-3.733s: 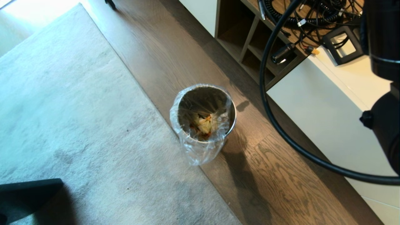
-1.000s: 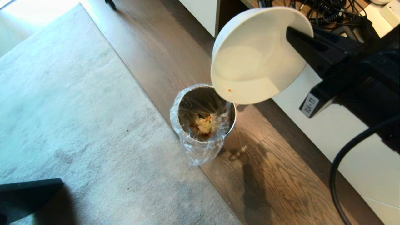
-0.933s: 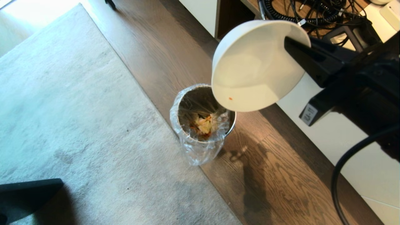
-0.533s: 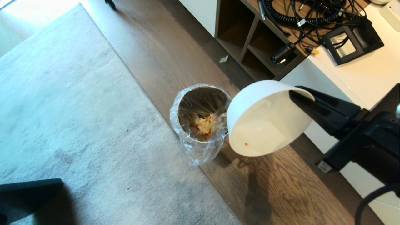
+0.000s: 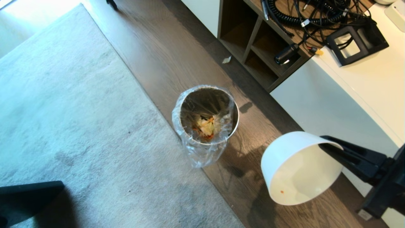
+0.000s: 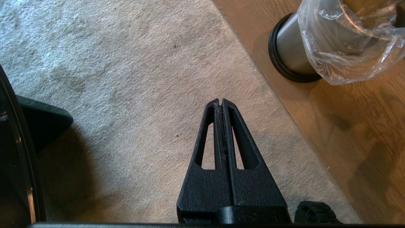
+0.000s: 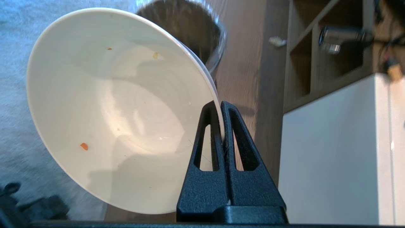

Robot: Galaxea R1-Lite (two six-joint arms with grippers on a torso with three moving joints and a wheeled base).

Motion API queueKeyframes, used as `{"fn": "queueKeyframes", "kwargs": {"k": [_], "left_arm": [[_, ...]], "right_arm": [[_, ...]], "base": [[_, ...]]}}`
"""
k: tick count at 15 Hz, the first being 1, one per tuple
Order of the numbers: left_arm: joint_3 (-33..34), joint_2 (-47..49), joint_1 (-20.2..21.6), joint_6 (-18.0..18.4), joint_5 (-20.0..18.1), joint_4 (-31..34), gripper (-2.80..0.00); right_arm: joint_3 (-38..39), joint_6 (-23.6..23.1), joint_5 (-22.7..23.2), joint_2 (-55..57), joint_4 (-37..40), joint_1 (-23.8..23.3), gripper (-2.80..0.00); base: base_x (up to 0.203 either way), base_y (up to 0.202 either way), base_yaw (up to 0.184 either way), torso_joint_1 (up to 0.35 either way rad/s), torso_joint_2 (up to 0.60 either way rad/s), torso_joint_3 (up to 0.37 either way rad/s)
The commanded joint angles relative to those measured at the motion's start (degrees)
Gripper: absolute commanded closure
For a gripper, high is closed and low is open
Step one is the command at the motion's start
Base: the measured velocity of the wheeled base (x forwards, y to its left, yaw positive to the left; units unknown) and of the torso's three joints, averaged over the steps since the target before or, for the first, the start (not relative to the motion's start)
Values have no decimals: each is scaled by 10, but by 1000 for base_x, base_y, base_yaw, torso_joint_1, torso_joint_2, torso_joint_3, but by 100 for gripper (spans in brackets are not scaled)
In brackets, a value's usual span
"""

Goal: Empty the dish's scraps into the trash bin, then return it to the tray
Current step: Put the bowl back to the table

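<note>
My right tool is pinching the rim of the dish, one finger inside the wall and one outside. The dish hangs tilted over the wooden floor, near the trash bin but clear of it, beside the white cabinet. It looks almost empty — only an orange fleck and a few specks cling inside. The scraps sit in the bin's plastic liner. My left tool, fingers pressed together, is parked over the grey rug.

Judgement: emptying done; return to the tray remains, and the tray is not in view.

Risks: a thin rim grip on a tilted bowl — a fast swing could lever it loose. The cabinet edge is close; a clip there could knock the dish free. Leftover bits may drop to the floor.
</note>
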Motion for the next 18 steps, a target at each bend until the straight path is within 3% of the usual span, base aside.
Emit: {"fn": "queueKeyframes", "kwargs": {"k": [1, 5, 9, 11, 14, 18], "left_arm": [[0, 0, 0, 0, 0, 0, 0], [0, 0, 0, 0, 0, 0, 0], [0, 0, 0, 0, 0, 0, 0], [0, 0, 0, 0, 0, 0, 0], [0, 0, 0, 0, 0, 0, 0], [0, 0, 0, 0, 0, 0, 0]], "right_arm": [[21, 57, 14, -76, 88, -46, 0], [70, 158, 132, -160, 207, -179, 0], [147, 205, 262, -225, 218, -386, 0], [189, 217, 303, -283, 222, -475, 0], [223, 229, 323, -397, 254, -520, 0], [226, 236, 314, -533, 345, -552, 0]], "base": [[0, 0, 0, 0, 0, 0], [0, 0, 0, 0, 0, 0], [0, 0, 0, 0, 0, 0], [0, 0, 0, 0, 0, 0], [0, 0, 0, 0, 0, 0], [0, 0, 0, 0, 0, 0]]}}
